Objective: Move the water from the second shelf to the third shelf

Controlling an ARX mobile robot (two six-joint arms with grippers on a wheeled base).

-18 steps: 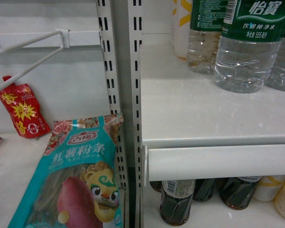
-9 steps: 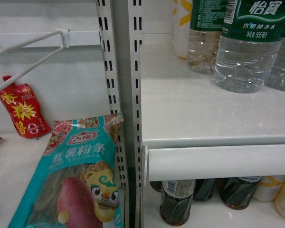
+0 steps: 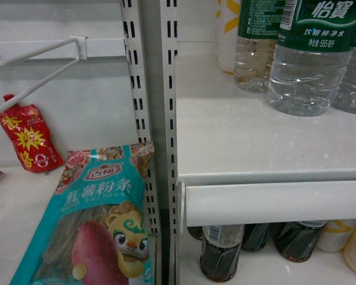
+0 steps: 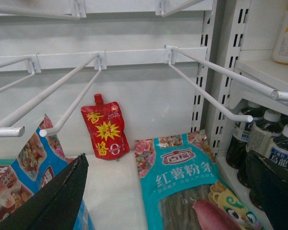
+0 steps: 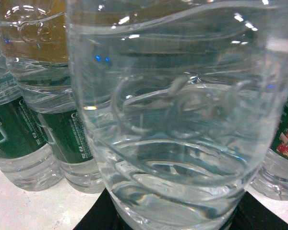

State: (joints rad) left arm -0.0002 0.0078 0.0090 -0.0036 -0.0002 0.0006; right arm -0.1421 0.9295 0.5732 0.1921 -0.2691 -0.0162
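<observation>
White shop shelving fills the head view, a slotted upright (image 3: 168, 119) dividing a pegboard bay on the left from flat shelves on the right. On the upper white shelf (image 3: 255, 142) stand several clear bottles; the water (image 3: 308, 56), ribbed and wrapped in a green label with white Chinese text, stands at the front right with similar bottles just behind and beside it. Below that shelf a row of dark bottles (image 3: 221, 252) sits partly hidden under the shelf edge. In the left bay a teal noodle packet (image 3: 101, 225) leans against the upright, and a red sauce pouch (image 3: 25, 136) rests against the back panel beneath white wire hooks (image 3: 35, 71). The left gripper (image 4: 168, 191) hangs before this bay, its dark fingers (image 4: 57, 201) spread wide at either edge of the wrist view, holding nothing. The right wrist view is filled by a clear bottle (image 5: 177, 120) pressed close to the lens, with green-labelled bottles behind; only dark slivers of the right fingers (image 5: 93, 220) show beneath it, so whether they grip it cannot be told.
</observation>
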